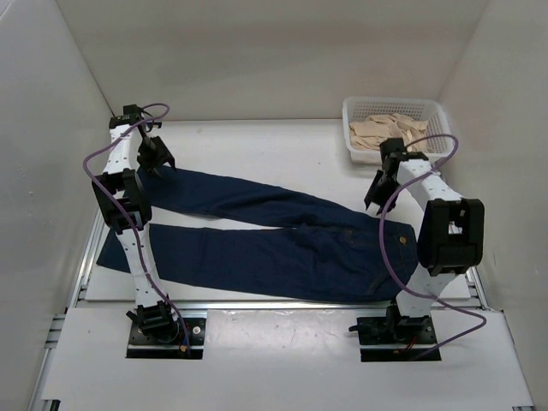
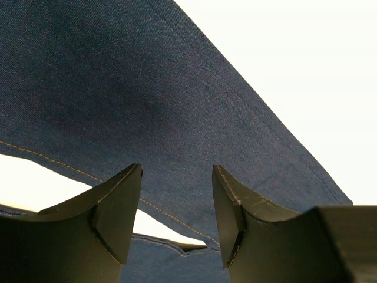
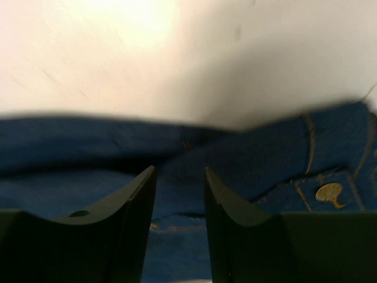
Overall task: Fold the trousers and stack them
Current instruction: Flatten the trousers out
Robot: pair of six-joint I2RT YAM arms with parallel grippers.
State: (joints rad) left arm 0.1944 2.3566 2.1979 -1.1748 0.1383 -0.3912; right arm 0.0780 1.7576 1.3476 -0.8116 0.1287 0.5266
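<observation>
While the left gripper [image 2: 177, 171] and right gripper [image 3: 179, 171] stand part-open, gripping nothing, the jeans [image 1: 282, 248] lie flat beneath them.
Dark navy with tan stitching, legs splayed leftward, waist at right, on a white table [image 1: 257, 145]; white walls [image 1: 257, 51]; a basket [image 1: 396, 104] of beige cloth [image 1: 385, 130] sits far right.

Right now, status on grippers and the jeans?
Left gripper open over jeans, far leg. Right gripper open at waist end. Laid flat, not yet folded. Basket of beige cloth far right, apart.
</observation>
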